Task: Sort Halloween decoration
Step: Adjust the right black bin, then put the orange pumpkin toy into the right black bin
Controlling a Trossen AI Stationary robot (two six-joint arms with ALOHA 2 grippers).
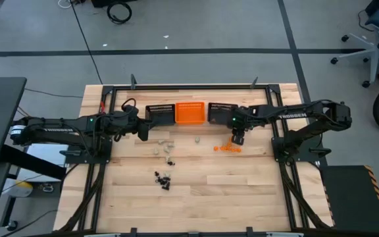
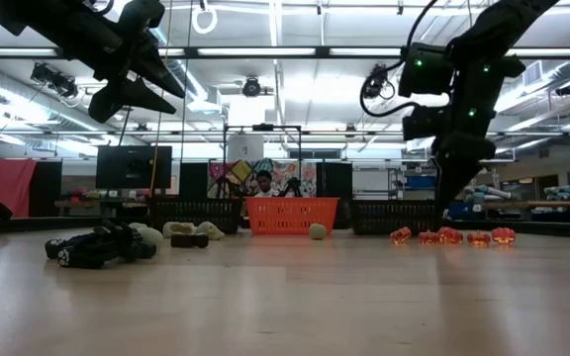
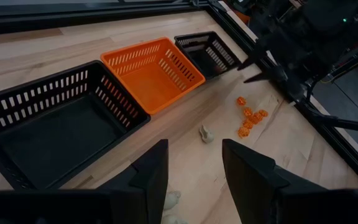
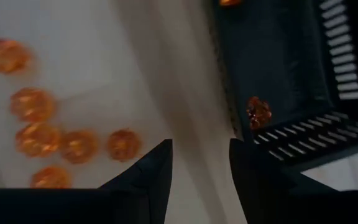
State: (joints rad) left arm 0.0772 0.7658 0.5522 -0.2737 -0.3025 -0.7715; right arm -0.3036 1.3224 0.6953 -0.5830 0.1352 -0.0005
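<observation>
Taking the orange basket [image 1: 191, 112] as the landmark, item by item from the near side of the wooden desk [image 1: 242, 191]. Nearest, well forward of the basket and a little to its left: a heap of black trinkets [image 1: 163, 178], with one more black piece [image 1: 170, 161] lying between that heap and the pale group. Next, closer to the basket on its front left: a loose group of whitish-beige trinkets [image 1: 162, 146], and a single pale trinket [image 1: 197, 139] just in front of the basket. On the basket's front right: a small cluster of orange trinkets [image 1: 227, 147] on bare wood. Above that cluster, at its edge nearest the baskets: the right hand [image 1: 238, 139], pointing down, fingers parted and grasping nothing. Level with the basket and out to its left: the left hand [image 1: 142, 133], raised off the desk, fingers spread and likewise empty. In line with the orange basket, touching or nearly touching its sides: a black basket on the left [image 1: 160, 113] and a black basket on the right [image 1: 221, 112]; the right wrist view shows an orange trinket [image 4: 258, 111] lying inside the right-hand black one. Farthest, beyond the desk in the room behind the orange basket: a person [image 2: 261, 183], partly hidden.
</observation>
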